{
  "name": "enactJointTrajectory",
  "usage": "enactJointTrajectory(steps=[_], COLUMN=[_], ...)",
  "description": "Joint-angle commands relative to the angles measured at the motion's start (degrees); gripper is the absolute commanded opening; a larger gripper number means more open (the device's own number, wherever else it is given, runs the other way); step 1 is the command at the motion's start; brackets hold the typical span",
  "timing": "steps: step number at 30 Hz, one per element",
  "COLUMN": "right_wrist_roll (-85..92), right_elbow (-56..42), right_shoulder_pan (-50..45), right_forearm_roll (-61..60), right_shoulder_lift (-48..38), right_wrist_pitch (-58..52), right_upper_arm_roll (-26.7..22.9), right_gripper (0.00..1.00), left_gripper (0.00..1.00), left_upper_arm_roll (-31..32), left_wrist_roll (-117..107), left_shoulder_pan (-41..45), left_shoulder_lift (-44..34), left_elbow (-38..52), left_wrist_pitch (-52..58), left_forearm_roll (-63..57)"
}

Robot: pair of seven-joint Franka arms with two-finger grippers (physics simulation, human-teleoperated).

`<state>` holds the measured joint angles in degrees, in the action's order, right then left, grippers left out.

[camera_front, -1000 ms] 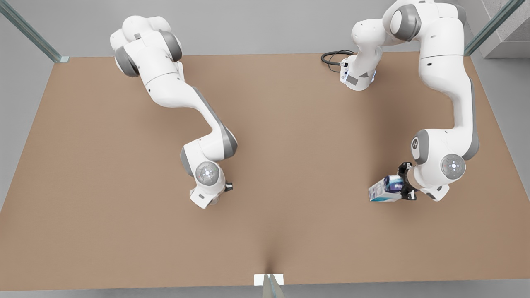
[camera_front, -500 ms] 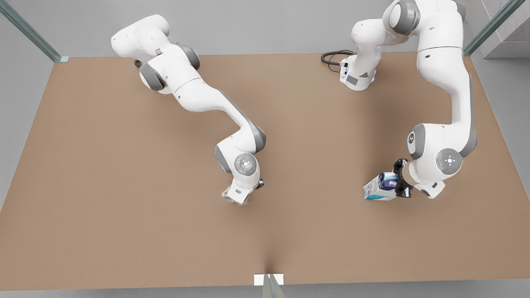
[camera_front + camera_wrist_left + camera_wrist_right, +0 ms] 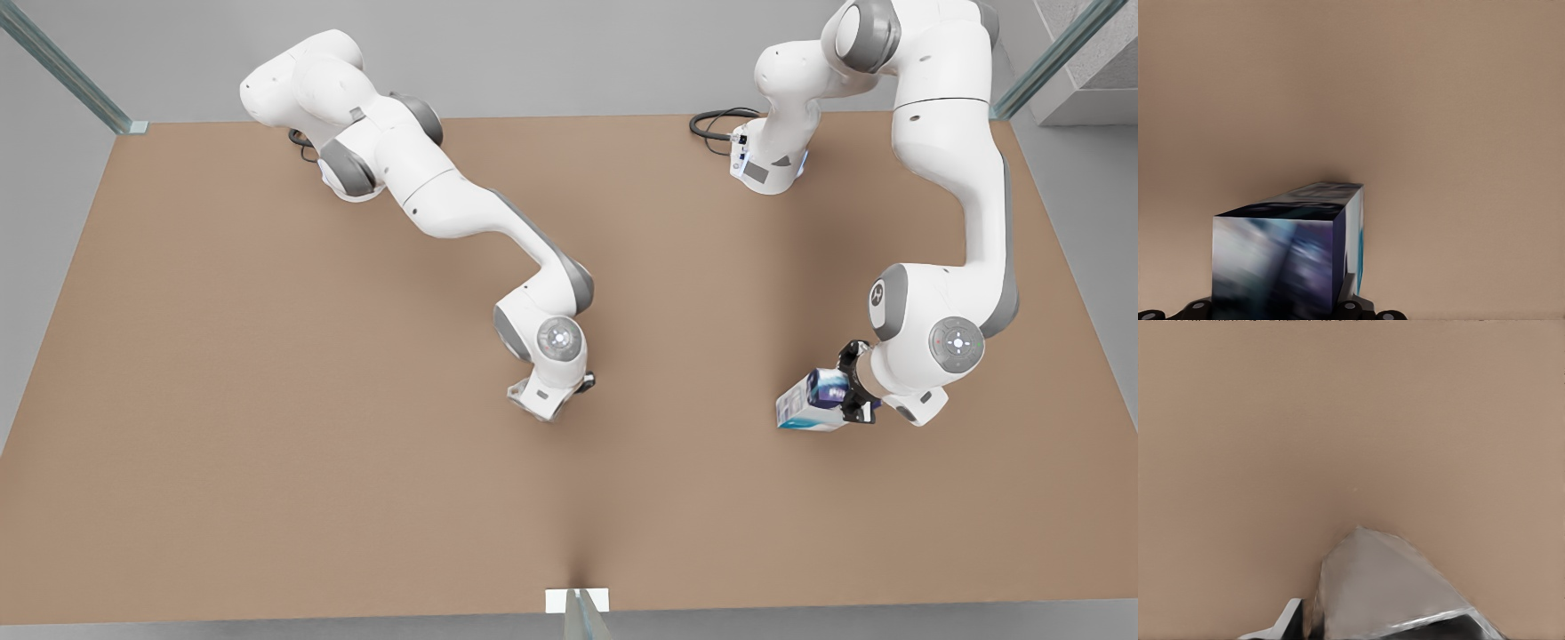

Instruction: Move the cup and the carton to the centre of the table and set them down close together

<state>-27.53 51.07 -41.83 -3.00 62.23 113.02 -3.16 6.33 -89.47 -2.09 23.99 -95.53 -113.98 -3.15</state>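
Fingers of left gripper (image 3: 855, 384) pinched carton (image 3: 811, 404), carried clear of bench (image 3: 267, 444) on front view's right. Right gripper (image 3: 569, 396) near centre clamped cup (image 3: 1385, 587), held low, likely for set-down; carton well apart.

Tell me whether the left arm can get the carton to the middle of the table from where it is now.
Probably yes. The left gripper is shut on the carton, and bare table lies between it and the middle. There the right gripper holds the cup, so little room is left.
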Motion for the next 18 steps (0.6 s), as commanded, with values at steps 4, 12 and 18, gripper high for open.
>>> enactJointTrajectory(steps=[4, 12, 18], right_wrist_roll=[0.5, 0.2, 0.4], right_elbow=[-0.1, 0.0, 0.0], right_shoulder_pan=[0.0, 0.0, 0.1], right_forearm_roll=[0.0, -2.3, -2.2], right_shoulder_lift=[0.0, 0.0, 0.0], right_wrist_pitch=[0.8, 3.7, 3.7], right_upper_arm_roll=[0.0, 0.0, -0.1], right_gripper=[1.0, 1.0, 1.0], left_gripper=[0.55, 0.55, 0.55], left_upper_arm_roll=[0.0, 0.0, 1.4], left_wrist_roll=[0.0, 0.0, 0.1], left_shoulder_pan=[0.1, 0.1, 0.2], left_shoulder_lift=[0.0, -0.2, -0.4], left_elbow=[0.0, 0.0, 0.1], left_wrist_pitch=[0.0, 0.4, 1.2], left_forearm_roll=[0.1, 0.0, 0.0])
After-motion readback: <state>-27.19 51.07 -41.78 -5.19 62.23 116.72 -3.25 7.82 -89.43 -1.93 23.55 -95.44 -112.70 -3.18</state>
